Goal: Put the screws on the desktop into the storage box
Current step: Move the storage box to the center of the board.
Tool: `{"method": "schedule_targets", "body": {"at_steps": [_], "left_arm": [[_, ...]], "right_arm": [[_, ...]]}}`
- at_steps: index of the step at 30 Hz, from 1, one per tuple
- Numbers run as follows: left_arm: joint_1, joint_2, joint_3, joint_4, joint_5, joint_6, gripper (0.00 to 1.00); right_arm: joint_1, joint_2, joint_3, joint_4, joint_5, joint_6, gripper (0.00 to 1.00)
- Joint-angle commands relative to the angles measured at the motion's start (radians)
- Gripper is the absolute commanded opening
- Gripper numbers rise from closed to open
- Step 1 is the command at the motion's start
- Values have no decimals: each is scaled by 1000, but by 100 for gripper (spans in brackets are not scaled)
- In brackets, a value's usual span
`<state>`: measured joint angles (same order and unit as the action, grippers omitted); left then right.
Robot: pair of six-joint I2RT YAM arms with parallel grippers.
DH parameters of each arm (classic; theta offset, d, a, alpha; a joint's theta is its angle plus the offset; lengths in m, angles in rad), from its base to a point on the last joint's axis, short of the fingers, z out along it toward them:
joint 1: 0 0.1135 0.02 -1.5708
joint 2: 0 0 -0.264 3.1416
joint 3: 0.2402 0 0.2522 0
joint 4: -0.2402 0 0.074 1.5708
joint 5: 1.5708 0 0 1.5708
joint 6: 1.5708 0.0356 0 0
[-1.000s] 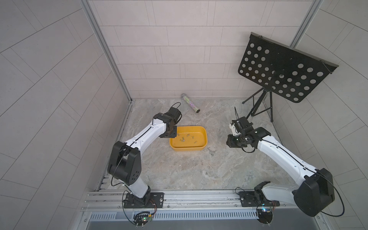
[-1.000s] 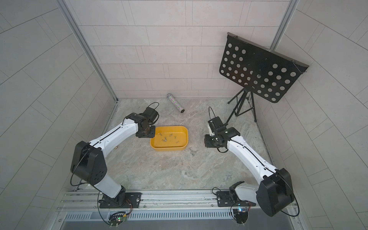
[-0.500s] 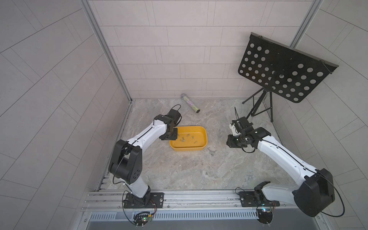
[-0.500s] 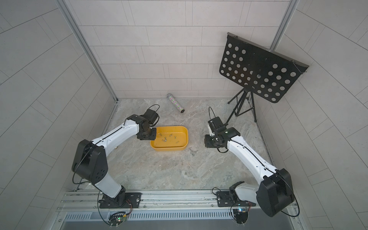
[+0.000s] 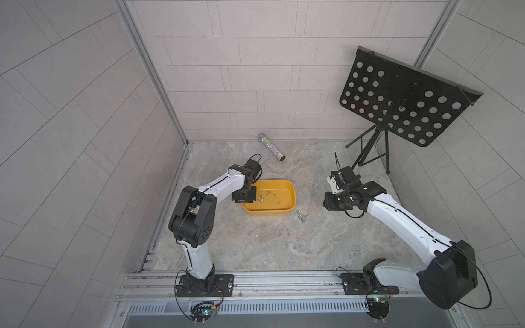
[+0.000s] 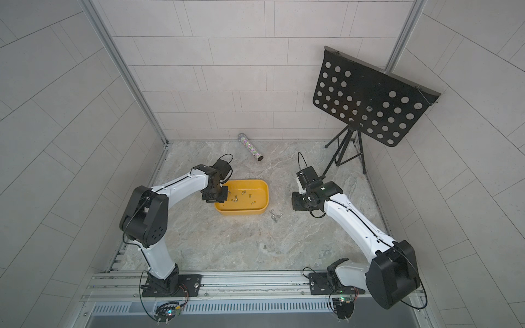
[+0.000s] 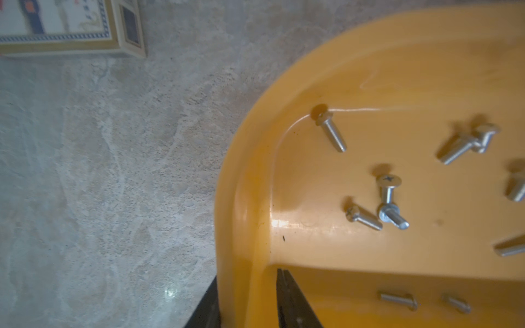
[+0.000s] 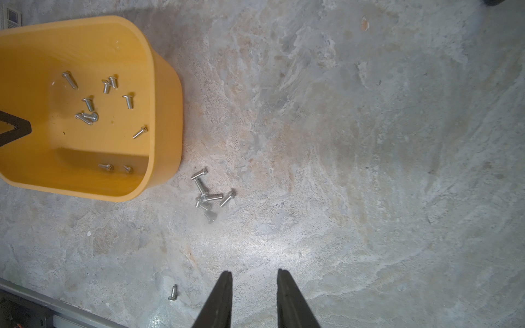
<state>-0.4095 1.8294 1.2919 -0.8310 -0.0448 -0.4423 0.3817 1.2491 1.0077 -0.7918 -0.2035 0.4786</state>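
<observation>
Ten or so screws (image 8: 91,108) lie inside the yellow storage box (image 8: 167,113); a cluster (image 8: 206,196) of about six more sits on the desktop (image 8: 369,170) just beside the box's corner, with one stray screw (image 8: 173,292) apart from it, nearer the front rail (image 8: 56,308). Left gripper (image 7: 248,274) straddles the box's end wall, one finger inside and one outside, not yet clamped on it. Right gripper (image 8: 254,272) hangs over bare desktop, jaws parted, holding nothing.

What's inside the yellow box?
About ten little silver screws lie on the floor of the yellow box. One black finger of the left gripper pokes in beside the wall. Whatever sits under that finger is covered.
</observation>
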Motion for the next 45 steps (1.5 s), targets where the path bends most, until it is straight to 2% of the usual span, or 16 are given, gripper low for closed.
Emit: {"method": "schedule_targets", "body": {"at_steps": [1, 6, 12, 29, 33, 40, 45], "left_arm": [[12, 23, 57, 11, -2, -13, 26], [22, 57, 124, 10, -23, -39, 16], [31, 120, 209, 8, -17, -77, 13], [24, 280, 420, -27, 46, -86, 14], [20, 279, 430, -38, 42, -75, 22], [16, 252, 422, -50, 34, -65, 51], [17, 102, 405, -52, 10, -48, 66]], "right_arm": [[6, 1, 5, -9, 3, -4, 31], [6, 8, 8, -7, 4, -9, 31], [5, 13, 14, -8, 6, -13, 31], [5, 20, 19, -10, 8, -20, 31], [5, 19, 17, -10, 5, -19, 31], [4, 3, 15, -18, 3, -10, 31], [6, -28, 39, -62, 2, -6, 31]]}}
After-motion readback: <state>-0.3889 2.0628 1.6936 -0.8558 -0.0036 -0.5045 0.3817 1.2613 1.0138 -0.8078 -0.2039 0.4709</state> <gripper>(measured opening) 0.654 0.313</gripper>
